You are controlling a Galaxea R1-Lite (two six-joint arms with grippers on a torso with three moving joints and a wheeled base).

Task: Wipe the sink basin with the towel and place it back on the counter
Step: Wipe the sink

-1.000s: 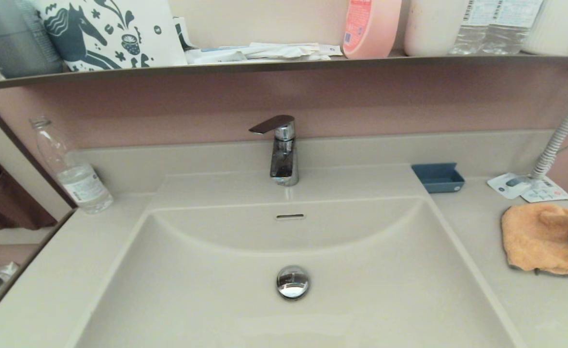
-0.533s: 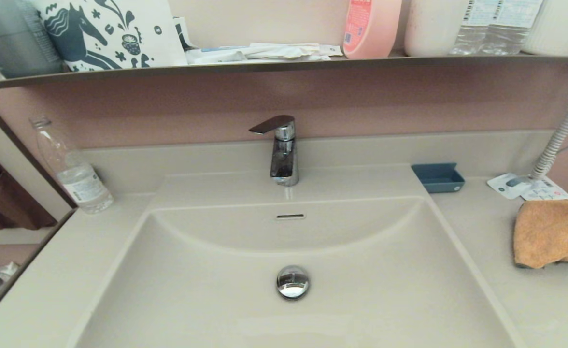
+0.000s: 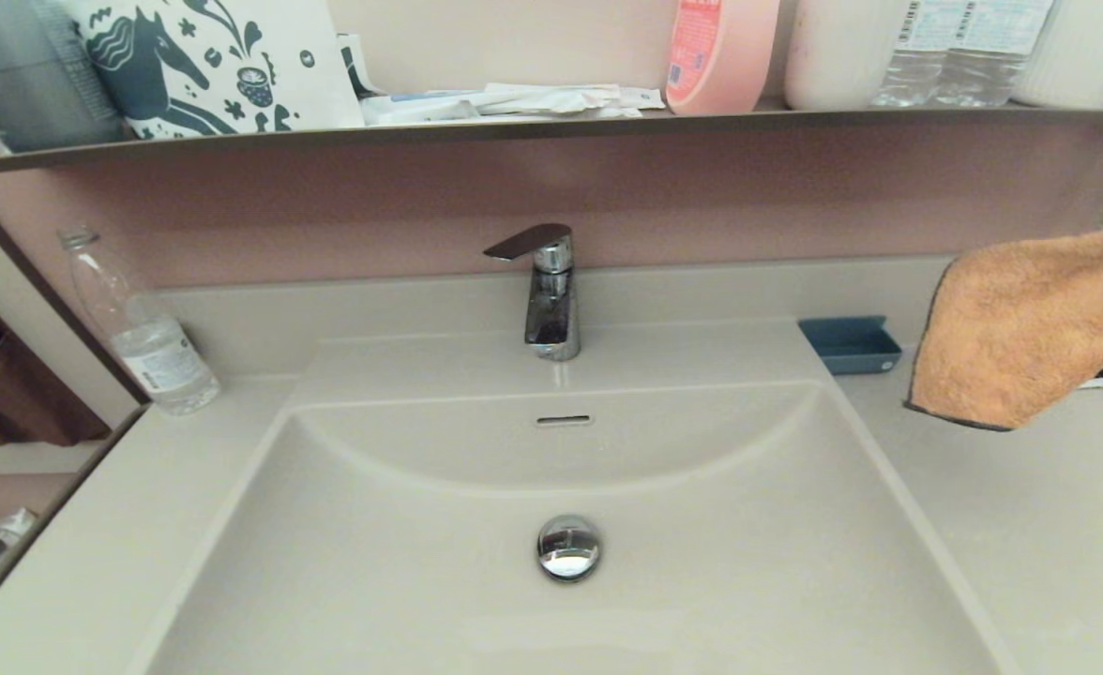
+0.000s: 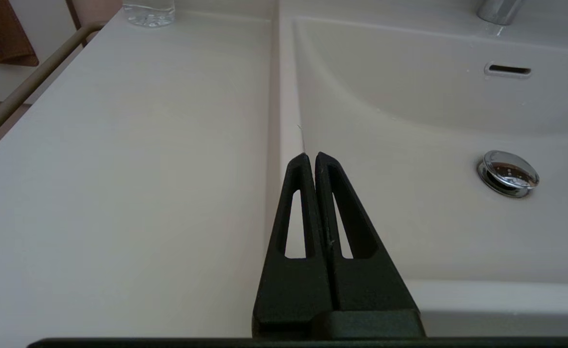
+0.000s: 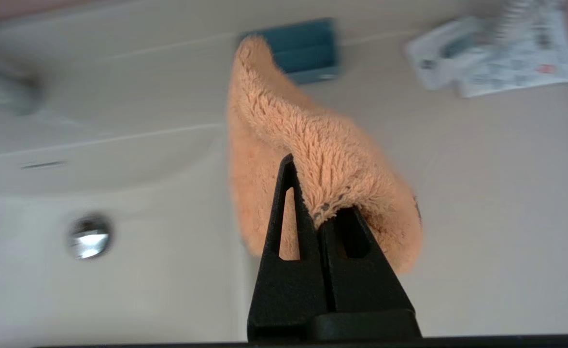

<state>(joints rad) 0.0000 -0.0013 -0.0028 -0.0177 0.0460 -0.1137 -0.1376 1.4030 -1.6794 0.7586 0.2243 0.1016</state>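
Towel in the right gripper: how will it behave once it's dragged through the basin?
Probably floppy: the towel droops from the right gripper, clear of the counter. Likely light, held by one pinched edge. Its fluffy pile may drag on the basin.

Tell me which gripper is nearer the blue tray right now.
Right. The right gripper, jaws shut on the towel, hangs above the counter beside the blue tray. The left gripper, jaws shut, sits at the sink basin's opposite, left rim.

Towel (image 3: 1030, 328): running off the head view's right edge, hiding the right gripper.
Leaflets (image 5: 496, 53): blurring, print unreadable.
Shelf bottles (image 3: 720, 52): tops getting cut off.
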